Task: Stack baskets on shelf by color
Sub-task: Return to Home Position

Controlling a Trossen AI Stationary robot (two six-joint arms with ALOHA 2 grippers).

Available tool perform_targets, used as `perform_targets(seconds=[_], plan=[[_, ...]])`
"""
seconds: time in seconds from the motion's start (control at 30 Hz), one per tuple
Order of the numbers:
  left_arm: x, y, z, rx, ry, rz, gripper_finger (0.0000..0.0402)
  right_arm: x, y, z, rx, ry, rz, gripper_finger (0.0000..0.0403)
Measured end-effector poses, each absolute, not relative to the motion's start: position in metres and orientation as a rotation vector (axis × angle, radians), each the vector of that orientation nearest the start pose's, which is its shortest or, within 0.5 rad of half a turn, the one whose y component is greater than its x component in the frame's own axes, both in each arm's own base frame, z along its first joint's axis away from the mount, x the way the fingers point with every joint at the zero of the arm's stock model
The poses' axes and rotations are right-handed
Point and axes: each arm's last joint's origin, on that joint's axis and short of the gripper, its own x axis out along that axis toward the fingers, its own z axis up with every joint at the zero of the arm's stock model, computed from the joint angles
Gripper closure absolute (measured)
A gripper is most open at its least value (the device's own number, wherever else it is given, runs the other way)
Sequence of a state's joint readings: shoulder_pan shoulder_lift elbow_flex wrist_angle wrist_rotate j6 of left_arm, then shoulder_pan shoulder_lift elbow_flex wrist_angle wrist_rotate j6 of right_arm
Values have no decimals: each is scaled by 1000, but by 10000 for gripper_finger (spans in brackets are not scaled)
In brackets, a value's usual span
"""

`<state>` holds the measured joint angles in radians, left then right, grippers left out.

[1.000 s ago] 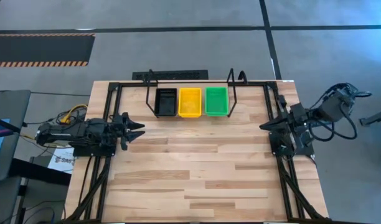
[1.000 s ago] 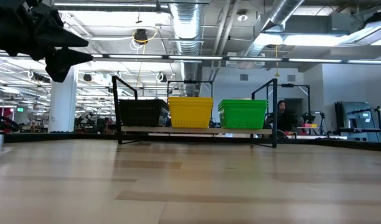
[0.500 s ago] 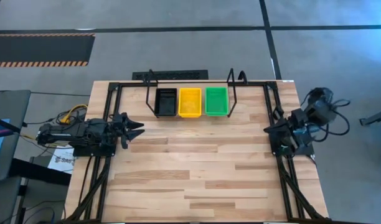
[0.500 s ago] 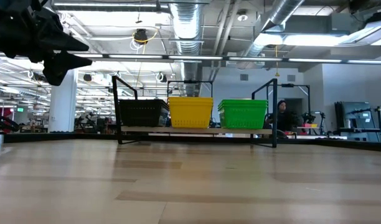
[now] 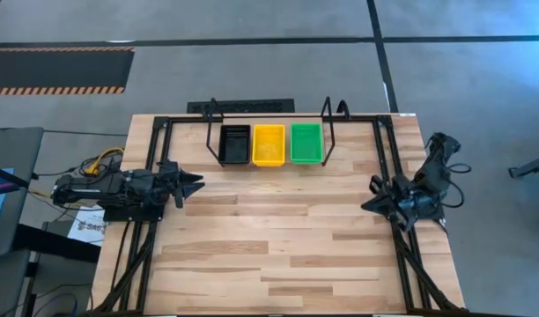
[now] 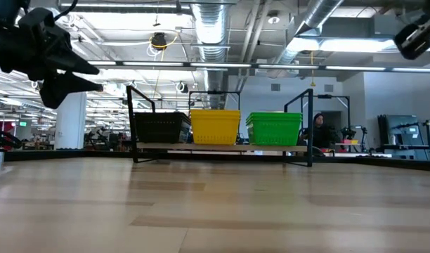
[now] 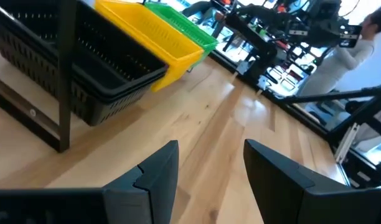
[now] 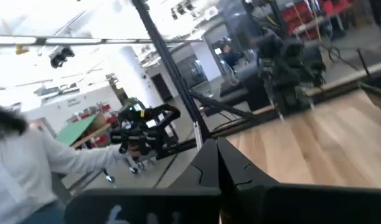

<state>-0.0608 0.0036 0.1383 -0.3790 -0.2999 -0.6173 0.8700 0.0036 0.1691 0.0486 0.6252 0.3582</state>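
Three stacks of baskets stand side by side on the shelf (image 5: 329, 132) at the table's far edge: black (image 5: 235, 144), yellow (image 5: 269, 144) and green (image 5: 306, 143). In the low view they rest bottom-down on the shelf's board (image 6: 222, 147). My left gripper (image 5: 195, 183) is open at the table's left edge, above the top, pointing right; its wrist view shows the black baskets (image 7: 84, 62) beyond the fingers. My right gripper (image 5: 368, 201) is shut at the table's right edge, pointing left, with nothing between its fingers (image 8: 218, 165).
Black frame rails (image 5: 151, 238) run along both sides of the table. The wide wooden top (image 5: 278, 238) lies between the two arms. A person in a white sleeve (image 8: 28, 168) stands beyond the table in the right wrist view.
My right arm has folded down from over the table's right side, and its shut gripper has sunk and swung toward the near edge. My left gripper has rolled a little in place and stays open. The baskets have not moved.
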Motion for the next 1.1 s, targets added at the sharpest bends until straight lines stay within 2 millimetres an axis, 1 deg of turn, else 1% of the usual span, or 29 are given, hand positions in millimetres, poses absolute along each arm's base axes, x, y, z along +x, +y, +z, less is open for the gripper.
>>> perform_targets(seconds=[0.13, 0.2, 0.3, 0.4, 0.47, 0.6, 0.7, 0.77, 0.87, 0.97, 1.1], plan=[[83, 4, 173, -591, 150, 342, 233, 64, 47, 218, 608, -60, 210, 400], [83, 5, 173, -647, 134, 370, 233, 64, 46, 218, 651, -58, 189, 397], [83, 6, 173, -699, 120, 390, 233, 64, 47, 214, 614, -21, 194, 389], [83, 5, 171, -694, 141, 389, 233, 64, 50, 208, 494, 33, 256, 380], [83, 5, 171, -689, 142, 387, 233, 63, 51, 201, 417, 102, 305, 375], [83, 5, 171, -703, 140, 387, 233, 63, 51, 192, 373, 176, 289, 370], [83, 4, 171, -627, 167, 349, 233, 63, 51, 194, 221, 129, 300, 370], [83, 3, 171, -567, 197, 282, 233, 64, 51, 200, 99, 59, 315, 371], [84, 0, 172, -505, 219, 191, 233, 63, 53, 209, -85, -61, 375, 373], [84, 0, 172, -458, 229, 160, 233, 62, 55, 212, -261, -138, 445, 375], [84, 0, 173, -416, 221, 172, 233, 63, 54, 208, -312, -110, 447, 375]])
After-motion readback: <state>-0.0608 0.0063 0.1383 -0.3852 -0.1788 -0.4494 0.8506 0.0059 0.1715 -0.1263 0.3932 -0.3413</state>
